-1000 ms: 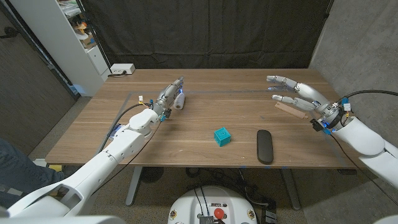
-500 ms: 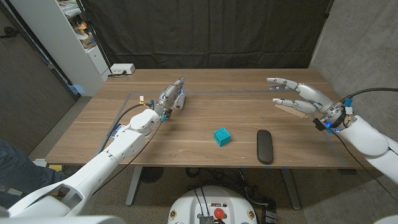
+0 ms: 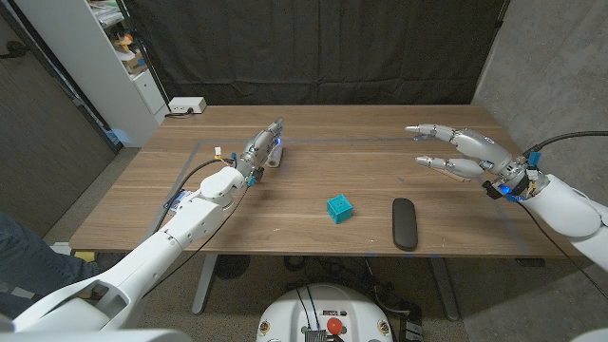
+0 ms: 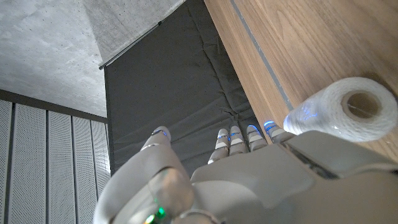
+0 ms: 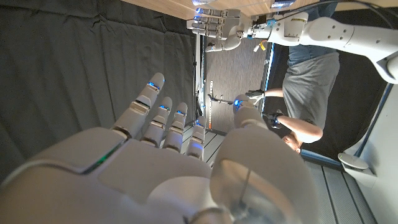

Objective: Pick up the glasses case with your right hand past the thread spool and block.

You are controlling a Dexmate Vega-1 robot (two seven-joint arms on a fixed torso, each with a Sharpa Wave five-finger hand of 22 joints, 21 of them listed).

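While the case lies untouched, the right hand is held above the table, fingers spread. The left hand, fingers straight and empty, is set beside the spool.

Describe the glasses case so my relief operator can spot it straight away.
On the wooden table, look along the near edge towards the right robot hand. The black, elongated, rounded glasses case lies flat there, just right of the small teal block; it is the only dark, long object.

Bare table right of glasses case
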